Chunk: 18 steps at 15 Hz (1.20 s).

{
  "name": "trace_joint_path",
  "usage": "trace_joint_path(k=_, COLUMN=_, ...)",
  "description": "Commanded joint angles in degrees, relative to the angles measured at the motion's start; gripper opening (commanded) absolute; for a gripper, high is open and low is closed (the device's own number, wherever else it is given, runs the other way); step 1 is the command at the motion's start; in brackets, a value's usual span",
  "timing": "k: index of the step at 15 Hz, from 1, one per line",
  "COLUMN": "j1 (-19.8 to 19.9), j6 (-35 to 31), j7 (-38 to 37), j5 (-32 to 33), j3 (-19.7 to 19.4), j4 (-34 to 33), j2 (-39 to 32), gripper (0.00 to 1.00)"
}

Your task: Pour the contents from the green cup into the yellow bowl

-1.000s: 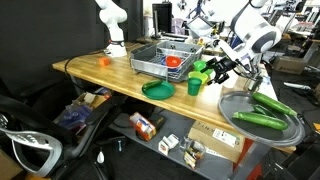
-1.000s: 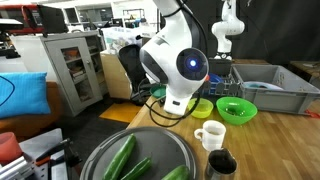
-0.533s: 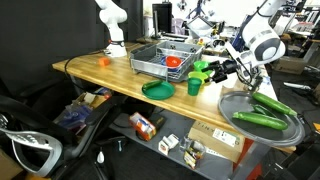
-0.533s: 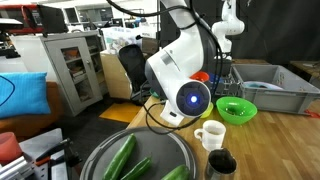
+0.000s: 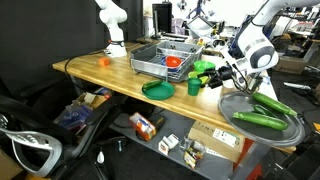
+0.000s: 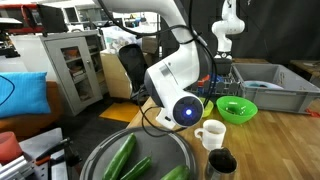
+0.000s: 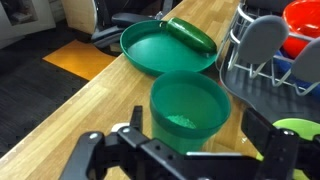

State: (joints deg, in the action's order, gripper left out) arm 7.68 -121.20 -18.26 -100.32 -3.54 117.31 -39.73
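The green cup (image 7: 188,105) stands upright on the wooden table with small pale green bits at its bottom. It also shows in an exterior view (image 5: 194,87). My gripper (image 7: 205,138) is open, with one finger on each side of the cup's near wall; I see no contact. In an exterior view the gripper (image 5: 214,77) hangs just right of the cup. A yellowish-lime rim, the yellow bowl (image 7: 297,127), peeks out behind the right finger. In the exterior view dominated by the arm, the cup is hidden and the yellow bowl is partly hidden.
A flat green plate (image 7: 160,50) holding a dark green vegetable lies beyond the cup. A grey dish rack (image 5: 150,62) holds a red bowl (image 5: 174,62). A bright green bowl (image 6: 236,109), a white mug (image 6: 210,133) and a round tray of cucumbers (image 5: 262,110) are nearby.
The arm has swung its wrist down and toward the green cup, bringing the open gripper close around it. The cup and bowls have not moved.
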Motion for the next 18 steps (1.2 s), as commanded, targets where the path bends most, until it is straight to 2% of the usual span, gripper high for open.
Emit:
trace_joint_path(k=1, j1=-0.4, j6=1.4, j7=-0.6, j5=-0.7, j3=-0.5, j4=-1.5, j2=-1.0, gripper=1.0)
trace_joint_path(k=13, j1=-1.4, j6=3.2, j7=-4.9, j5=1.7, j3=-0.5, j4=-5.7, j2=-5.2, gripper=1.0)
trace_joint_path(k=14, j1=-1.4, j6=3.3, j7=-4.8, j5=1.8, j3=-0.5, j4=-5.9, j2=-5.3, gripper=0.95)
trace_joint_path(k=16, j1=-1.4, j6=3.4, j7=-4.7, j5=1.8, j3=-0.5, j4=-6.1, j2=-5.3, gripper=0.73)
trace_joint_path(k=17, j1=-1.4, j6=3.3, j7=-4.5, j5=1.8, j3=-0.6, j4=-6.2, j2=-5.3, gripper=0.69)
trace_joint_path(k=18, j1=-1.4, j6=3.4, j7=-4.4, j5=1.8, j3=-0.6, j4=-6.2, j2=-5.3, gripper=0.61)
